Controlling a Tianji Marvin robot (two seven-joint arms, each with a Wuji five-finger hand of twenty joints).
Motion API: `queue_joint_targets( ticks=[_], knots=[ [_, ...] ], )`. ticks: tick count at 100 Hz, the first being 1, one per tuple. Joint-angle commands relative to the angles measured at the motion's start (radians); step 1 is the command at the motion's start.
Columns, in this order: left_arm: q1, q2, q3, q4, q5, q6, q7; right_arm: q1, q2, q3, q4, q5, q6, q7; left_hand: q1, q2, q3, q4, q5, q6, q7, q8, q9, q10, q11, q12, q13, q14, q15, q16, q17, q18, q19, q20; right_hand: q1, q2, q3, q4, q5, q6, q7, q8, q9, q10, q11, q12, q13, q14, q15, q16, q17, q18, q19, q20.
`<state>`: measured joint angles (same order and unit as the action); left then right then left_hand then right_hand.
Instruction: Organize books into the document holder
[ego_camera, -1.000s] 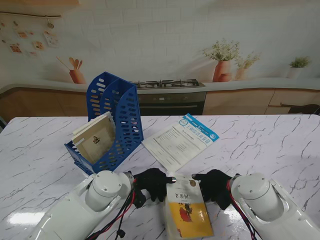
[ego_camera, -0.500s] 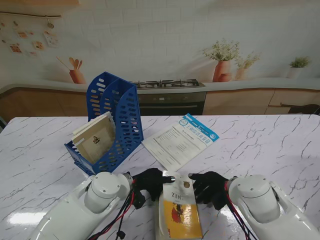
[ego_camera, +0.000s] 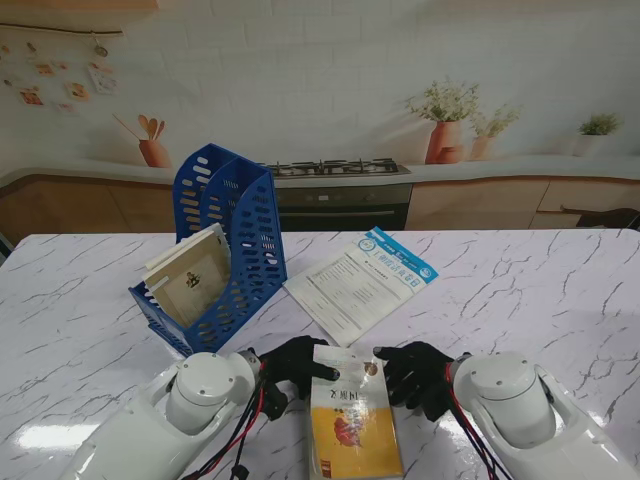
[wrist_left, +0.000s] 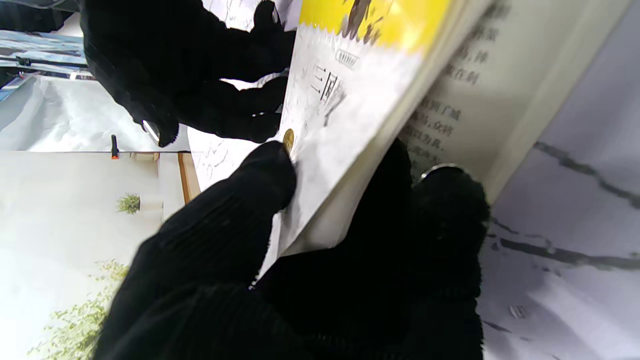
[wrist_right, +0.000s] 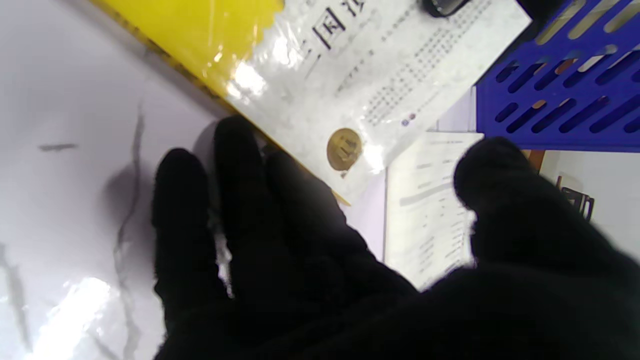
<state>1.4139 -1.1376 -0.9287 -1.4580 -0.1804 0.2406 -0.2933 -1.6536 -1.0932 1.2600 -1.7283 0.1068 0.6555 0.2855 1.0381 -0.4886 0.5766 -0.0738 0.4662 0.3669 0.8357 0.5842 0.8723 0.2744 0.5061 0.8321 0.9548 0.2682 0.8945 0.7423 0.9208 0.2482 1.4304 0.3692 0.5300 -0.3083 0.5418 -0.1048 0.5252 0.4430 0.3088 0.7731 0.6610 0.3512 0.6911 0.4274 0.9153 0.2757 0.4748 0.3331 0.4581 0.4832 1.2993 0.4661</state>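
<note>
The yellow-and-white book (ego_camera: 354, 420) is sitting between our two hands at the near edge of the marble table (ego_camera: 540, 290), its far end tilting up toward us while the cover with the small gold seal is facing the camera. Our left hand (ego_camera: 296, 366) is grasping it: in the left wrist view the thumb (wrist_left: 240, 200) is pressing on the white cover next to the seal and the other fingers (wrist_left: 440, 220) are reaching under the pages, so the book's far left corner is being pinched. Our right hand (ego_camera: 413, 372) is lying just beside the book's far right corner with its fingers (wrist_right: 235, 200) stretched out and slightly apart, gripping nothing (whether the fingertips are actually touching the book's edge, we cannot tell). Farther from us, near the middle of the table, a printed leaflet with a blue header (ego_camera: 360, 282) is lying flat. To its left the blue perforated document holder (ego_camera: 222, 240) is standing at an angle, and a beige book (ego_camera: 192, 275) is already leaning inside its nearer compartment. Behind the table a kitchen-scene backdrop (ego_camera: 400, 90) is filling the wall.
</note>
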Motion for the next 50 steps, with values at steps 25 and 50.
queue_joint_targets(
  ticks=[25, 50],
  knots=[
    [0.061, -0.032, -0.020, -0.009, -0.002, -0.104, 0.074, -0.038, -0.023, -0.029, 0.026, -0.047, -0.024, -0.006, 0.084, -0.106, 0.348, -0.020, 0.092, -0.333, 0.280, 0.133, 0.161, -0.170, -0.043, 0.024, 0.106, -0.014, -0.009, 0.139, 0.059, -0.156, 0.135, -0.056, 0.009, -0.001, -0.007, 0.008, 0.002, -0.177, 0.005, 0.010, -0.029, -0.088, -0.002, 0.010, -0.033, -0.096, -0.010, 0.005, -0.031, 0.085, 0.028, 0.024],
    [0.095, -0.036, -0.053, -0.041, -0.078, -0.156, 0.079, -0.047, -0.019, -0.021, 0.005, -0.116, -0.037, -0.023, 0.092, -0.067, 0.339, -0.007, 0.099, -0.346, 0.273, 0.172, 0.154, -0.198, -0.034, 0.083, 0.091, -0.025, -0.001, 0.132, 0.022, -0.141, 0.125, -0.043, 0.009, -0.022, 0.001, 0.008, 0.008, -0.198, 0.010, 0.011, -0.020, -0.103, -0.002, 0.020, -0.027, -0.105, 0.025, 0.026, -0.012, 0.074, 0.056, 0.040]
  ],
)
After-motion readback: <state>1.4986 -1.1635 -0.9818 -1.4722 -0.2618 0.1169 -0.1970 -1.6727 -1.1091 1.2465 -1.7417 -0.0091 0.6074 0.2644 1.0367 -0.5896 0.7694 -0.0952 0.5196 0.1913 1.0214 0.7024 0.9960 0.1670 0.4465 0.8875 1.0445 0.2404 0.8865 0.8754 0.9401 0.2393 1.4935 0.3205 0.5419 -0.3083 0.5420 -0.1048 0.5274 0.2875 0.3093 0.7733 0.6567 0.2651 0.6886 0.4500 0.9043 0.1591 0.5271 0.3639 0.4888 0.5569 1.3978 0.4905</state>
